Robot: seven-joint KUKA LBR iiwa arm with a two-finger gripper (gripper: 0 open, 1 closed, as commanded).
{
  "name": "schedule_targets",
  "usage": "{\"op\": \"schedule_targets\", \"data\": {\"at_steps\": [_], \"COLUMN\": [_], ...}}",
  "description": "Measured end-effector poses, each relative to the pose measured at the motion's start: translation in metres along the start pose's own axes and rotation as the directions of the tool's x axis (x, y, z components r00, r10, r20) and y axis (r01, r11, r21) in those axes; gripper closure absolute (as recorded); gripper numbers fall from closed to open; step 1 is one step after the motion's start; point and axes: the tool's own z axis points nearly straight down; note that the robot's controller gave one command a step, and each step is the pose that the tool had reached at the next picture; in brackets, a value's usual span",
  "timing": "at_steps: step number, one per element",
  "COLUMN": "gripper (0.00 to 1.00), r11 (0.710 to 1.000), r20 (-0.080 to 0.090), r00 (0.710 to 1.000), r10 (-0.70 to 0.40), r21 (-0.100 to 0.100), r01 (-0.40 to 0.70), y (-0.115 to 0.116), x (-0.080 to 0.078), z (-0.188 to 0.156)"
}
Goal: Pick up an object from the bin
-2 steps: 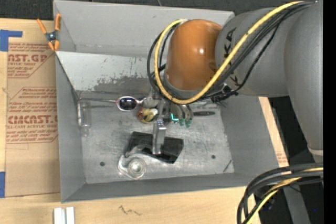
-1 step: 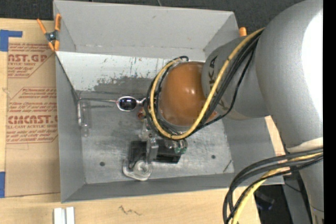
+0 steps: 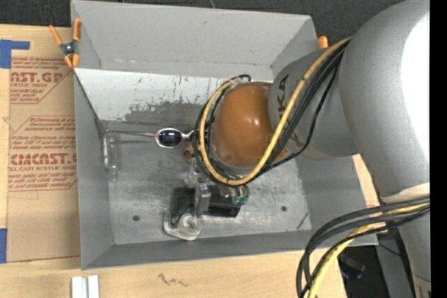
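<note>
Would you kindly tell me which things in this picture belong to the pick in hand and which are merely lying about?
Job in hand:
- gripper, low over the bin's near side
- clear plastic piece, nearest to it
- bin

Lying about:
- glasses, further back and left
- clear item by the left wall

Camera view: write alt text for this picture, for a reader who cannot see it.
A robot arm with an orange wrist cover reaches from the right into a grey metal bin, its gripper low over a small black object beside a clear plastic piece. A shiny pair of glasses lies further back, to the left.
</note>
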Motion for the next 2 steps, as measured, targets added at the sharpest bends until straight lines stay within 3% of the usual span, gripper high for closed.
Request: {"op": "schedule_targets", "data": {"at_steps": [1,2], "gripper": [1.00,1.00], "r11": [1.000,1.000], "r20": [-0.074,-0.071], "r00": [0.997,0.997], "r10": [-0.024,-0.014], "r21": [0.004,0.003], "r01": [0.024,0.014], "y": [0.003,-0.003], "x": [0.005,0.004], "z": [-0.038,-0.144]}}
